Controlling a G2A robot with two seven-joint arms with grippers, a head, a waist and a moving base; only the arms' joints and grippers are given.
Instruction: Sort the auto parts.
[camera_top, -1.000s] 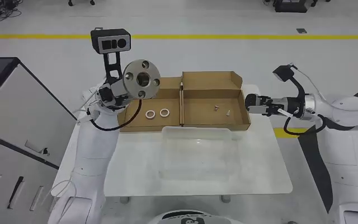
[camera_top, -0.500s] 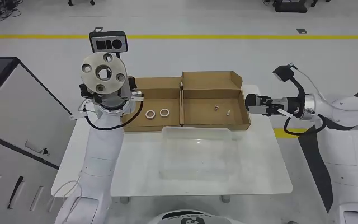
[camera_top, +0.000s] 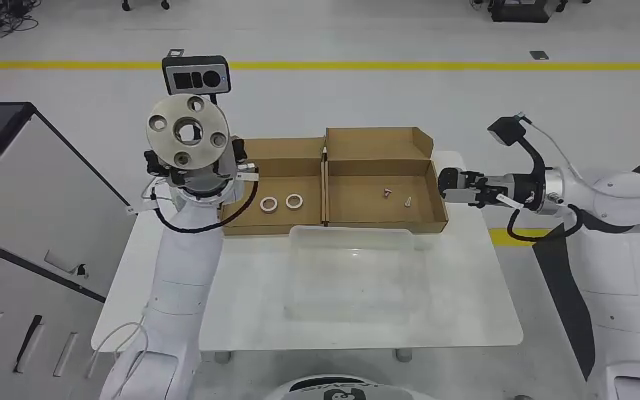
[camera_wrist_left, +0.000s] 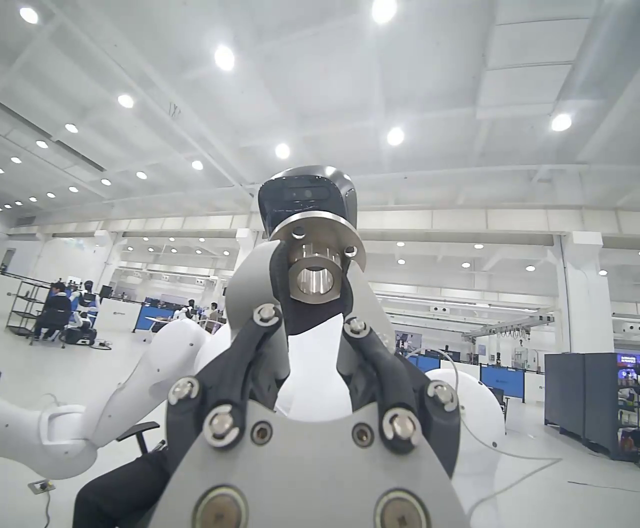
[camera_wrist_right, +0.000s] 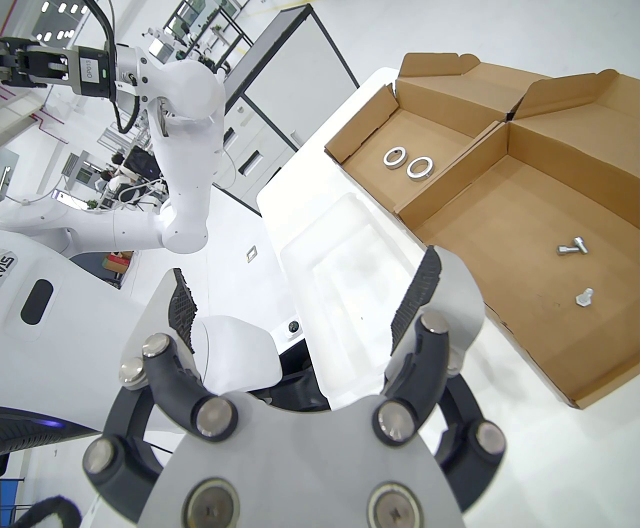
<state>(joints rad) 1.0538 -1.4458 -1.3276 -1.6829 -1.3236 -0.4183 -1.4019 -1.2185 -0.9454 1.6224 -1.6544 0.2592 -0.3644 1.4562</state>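
A round metal flange (camera_top: 187, 131) with several bolt holes is held high over the table's left end, its flat face turned up to the top camera. My left gripper (camera_wrist_left: 312, 287) is shut on the flange's hub (camera_wrist_left: 315, 277). Two metal rings (camera_top: 269, 204) (camera_top: 294, 201) lie in the left compartment of the cardboard box (camera_top: 325, 180). Three bolts (camera_top: 386, 190) (camera_top: 408, 199) lie in its right compartment. My right gripper (camera_top: 445, 187) stands open just outside the box's right wall, with nothing between its fingers (camera_wrist_right: 425, 280).
A clear plastic tray (camera_top: 350, 270) sits on the white table (camera_top: 470, 310) in front of the box. A grey cabinet (camera_top: 40, 190) stands to the left of the table.
My left arm has swung the flange from above the box's left rear corner out to the left and turned its face upward. The right arm has kept still.
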